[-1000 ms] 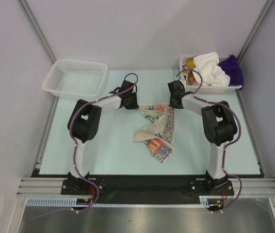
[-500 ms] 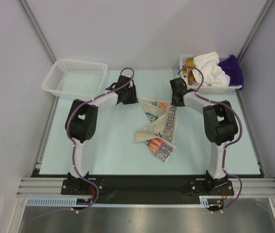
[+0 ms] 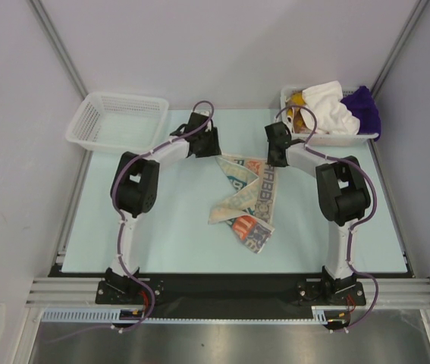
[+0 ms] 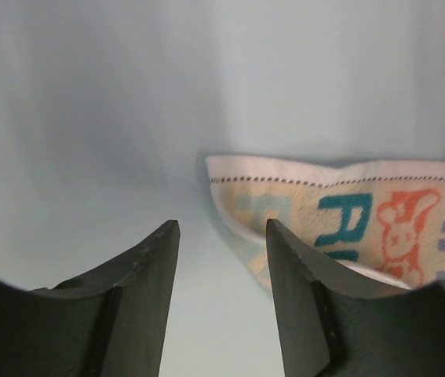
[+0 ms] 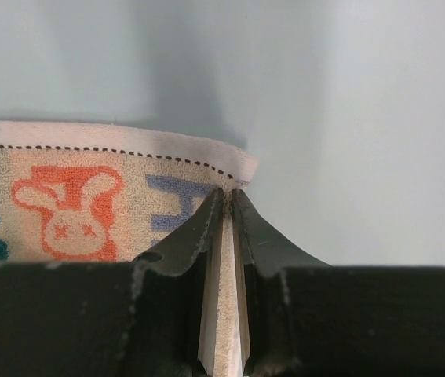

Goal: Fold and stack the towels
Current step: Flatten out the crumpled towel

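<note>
One printed towel (image 3: 246, 199), orange, teal and white, lies crumpled lengthwise near the middle of the counter (image 3: 161, 220). Its far end is spread toward the far edge and its near end is bunched toward the near edge. Far right corner of that towel: pinched in the right gripper (image 5: 228, 196), jaws pressed together on the hem, cloth visible in the slit between them. Far left corner of the towel: free, lying on the counter, a dotted stitch line running along its edge. The left gripper (image 4: 222, 229) sits low just beside that corner, jaws apart, nothing between them. Its right-hand finger is close to the cloth; contact cannot be told from the wrist view. More towels are heaped in a white mesh basket (image 3: 351, 139) at the far right corner of the counter. There is a white towel (image 3: 328, 106) on top, a purple towel (image 3: 362, 106) draped over the basket's right end, and a mustard towel (image 3: 298, 99) at its left end. A second white mesh basket (image 3: 116, 121) stands at the far left corner.
</note>
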### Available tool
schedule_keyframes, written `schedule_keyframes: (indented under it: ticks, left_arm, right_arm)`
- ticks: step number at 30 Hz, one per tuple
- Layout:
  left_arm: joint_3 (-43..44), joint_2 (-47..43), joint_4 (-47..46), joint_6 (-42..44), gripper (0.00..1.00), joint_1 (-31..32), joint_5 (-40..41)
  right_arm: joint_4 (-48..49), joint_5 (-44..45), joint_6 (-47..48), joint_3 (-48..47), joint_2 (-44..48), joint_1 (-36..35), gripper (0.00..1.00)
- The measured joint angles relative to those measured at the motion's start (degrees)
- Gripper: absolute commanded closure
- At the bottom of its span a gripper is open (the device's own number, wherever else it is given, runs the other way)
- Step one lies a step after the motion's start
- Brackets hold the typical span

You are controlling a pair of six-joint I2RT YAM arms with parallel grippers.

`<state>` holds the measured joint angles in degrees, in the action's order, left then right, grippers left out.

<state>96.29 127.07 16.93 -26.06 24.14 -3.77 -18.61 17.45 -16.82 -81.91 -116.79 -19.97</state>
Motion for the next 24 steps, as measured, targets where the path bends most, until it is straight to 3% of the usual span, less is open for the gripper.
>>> schedule_keyframes:
  ticks: [4,15,19,22,24]
  left_arm:
    - [4.7,2.5,0.4,-0.3,0.57,0.0,0.0]
    - [8.9,6.5,5.6,-0.7,0.59,0.0,0.1]
    - [10.0,6.9,7.7,-0.9,0.84,0.0,0.2]
    - [11.5,7.8,9.2,-0.8,1.0,0.0,0.3]
    - [12.3,8.0,9.8,-0.5,1.0,0.0,0.5]
  right_arm:
    - [0.0,0.0,0.0,0.0,0.0,0.2,0.85]
    - [0.0,-0.8,0.0,-0.4,-0.5,0.5,0.85]
    - [0.0,-1.3,0.0,-1.0,-1.5,0.7,0.88]
    - [-0.1,-1.7,0.0,-1.3,-2.1,0.7,1.0]
    - [-0.3,-1.9,0.0,-1.7,-2.6,0.7,1.0]
